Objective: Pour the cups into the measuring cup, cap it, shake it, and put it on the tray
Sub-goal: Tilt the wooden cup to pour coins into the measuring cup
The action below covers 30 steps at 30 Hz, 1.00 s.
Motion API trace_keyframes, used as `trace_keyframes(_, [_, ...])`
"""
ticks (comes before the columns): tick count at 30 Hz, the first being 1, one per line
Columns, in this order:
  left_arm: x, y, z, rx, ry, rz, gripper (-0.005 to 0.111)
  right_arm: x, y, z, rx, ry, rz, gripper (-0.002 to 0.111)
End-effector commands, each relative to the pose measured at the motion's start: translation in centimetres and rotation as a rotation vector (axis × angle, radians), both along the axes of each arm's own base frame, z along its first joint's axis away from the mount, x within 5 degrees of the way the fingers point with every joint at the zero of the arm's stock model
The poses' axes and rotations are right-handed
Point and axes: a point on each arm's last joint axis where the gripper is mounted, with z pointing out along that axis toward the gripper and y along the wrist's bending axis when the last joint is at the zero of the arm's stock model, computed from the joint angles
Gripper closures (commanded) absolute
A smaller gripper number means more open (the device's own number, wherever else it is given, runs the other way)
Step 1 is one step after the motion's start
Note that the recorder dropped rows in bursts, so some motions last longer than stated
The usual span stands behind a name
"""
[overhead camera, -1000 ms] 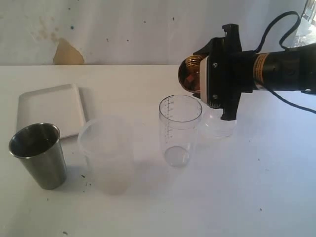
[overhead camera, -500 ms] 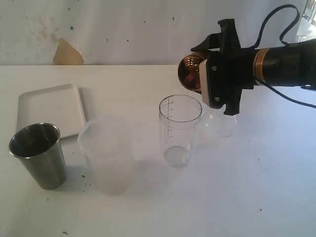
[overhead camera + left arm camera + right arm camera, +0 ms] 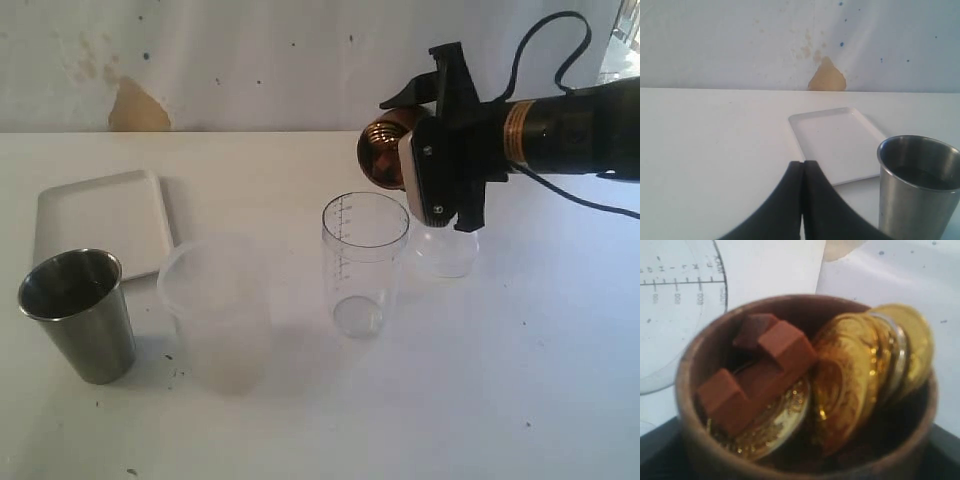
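Now: right gripper (image 3: 392,145) grips tipped wooden cup (image 3: 376,158) holding gold coins (image 3: 860,375), brown blocks (image 3: 760,370); measuring cup (image 3: 364,262) empty as before; wooden cup nudged leftward; left gripper (image 3: 803,165) closed.

The right arm (image 3: 570,130) is lifting at its wrist and rolling. Its black wrist block (image 3: 450,150) is now leaning further over to the left than a second ago, and its lower end is rising off the table. The jaws, clamped on the wooden cup (image 3: 383,152), are carrying it slightly leftward, just above the far rim of the measuring cup (image 3: 365,262). The small clear container (image 3: 445,252) behind, partly covered before, is coming into fuller view.
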Motion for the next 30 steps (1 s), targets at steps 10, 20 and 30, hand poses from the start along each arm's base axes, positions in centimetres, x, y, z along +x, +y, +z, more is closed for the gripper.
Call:
trace_keyframes(10, [0.0,0.0,-0.1,-0.003,-0.007,-0.002,0.107,-0.1,0.4,0.7,-0.1,-0.116,0.115,0.108])
trace_keyframes(20, [0.0,0.0,-0.1,-0.003,-0.007,-0.002,0.107,-0.2,0.8,1.0,-0.134,-0.188,0.175,0.108])
trace_keyframes(30, [0.0,0.0,-0.1,-0.003,-0.007,-0.002,0.107,-0.4,1.5,0.9,-0.201,-0.241,0.233,0.108])
